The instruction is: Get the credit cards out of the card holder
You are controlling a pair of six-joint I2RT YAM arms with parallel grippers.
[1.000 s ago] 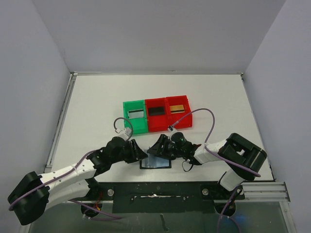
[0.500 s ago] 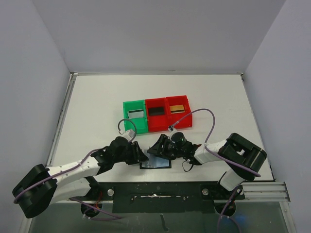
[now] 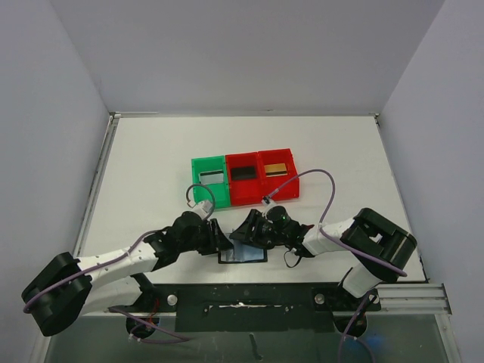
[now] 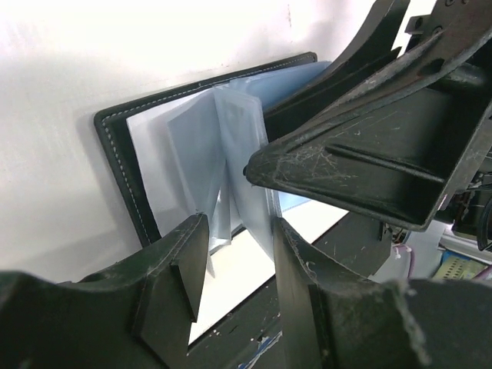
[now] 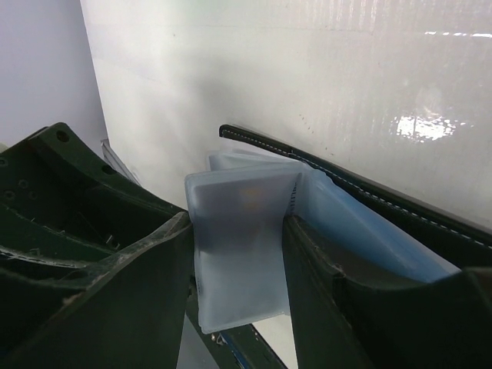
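A: Where does the card holder sit?

B: Open, flat on its black cover, at the middle of the worktop's near edge, between the two arms. Nearer the worktop's centre a green bin carries a silvery-grey card, the first red bin a black card, and the second red bin a gold card

A: And the end effectors?

B: The left end effector stands partly open, with a few upright clear sleeves between its fingers. A gap shows on one side, so I judge it grips nothing. The right end effector is partly open too, and a frosted leaf fills the space between its fingers; whether it pinches that leaf I cannot tell

A: How will the holder handle?

B: Light and floppy, I judge. The sleeves look thin, glossy and probably slippery; they will buckle rather than push back. The stitched cover looks stiffer, so near the spine is the place to pin it down. A faint warm tint shows in the frosted leaf, too blurred to call a card. Any card inside would be stiff and thin, best taken by the edge showing at the sleeve's mouth
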